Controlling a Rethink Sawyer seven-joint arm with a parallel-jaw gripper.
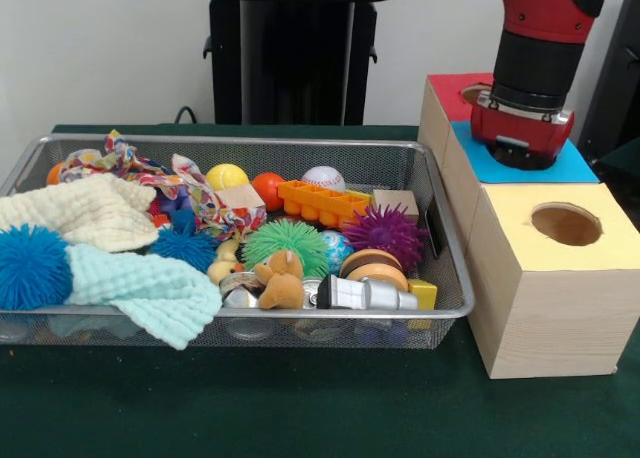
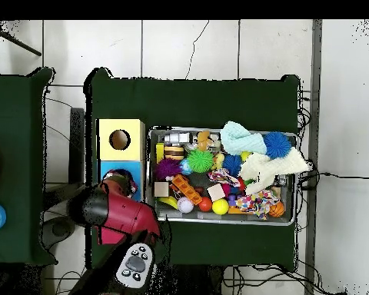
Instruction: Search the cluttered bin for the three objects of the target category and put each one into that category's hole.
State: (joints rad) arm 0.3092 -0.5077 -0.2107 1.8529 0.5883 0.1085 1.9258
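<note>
several soft spiky rubber balls (image 1: 390, 232) spread across the wire mesh bin (image 1: 452, 278); squeeze centrally. red gripper (image 1: 521, 158) state untellable.

One wire bin (image 1: 445, 238) is holding the clutter. Four spiky balls are lying in it: two blue (image 1: 32, 266), one green (image 1: 285, 240) and one purple (image 1: 388, 230). Two cloths are lying at the left: cream (image 1: 80, 210) and mint (image 1: 140, 290). Three boxes are standing at the right: yellow (image 1: 560, 278), blue (image 1: 580, 166) and red (image 1: 445, 86).
</note>
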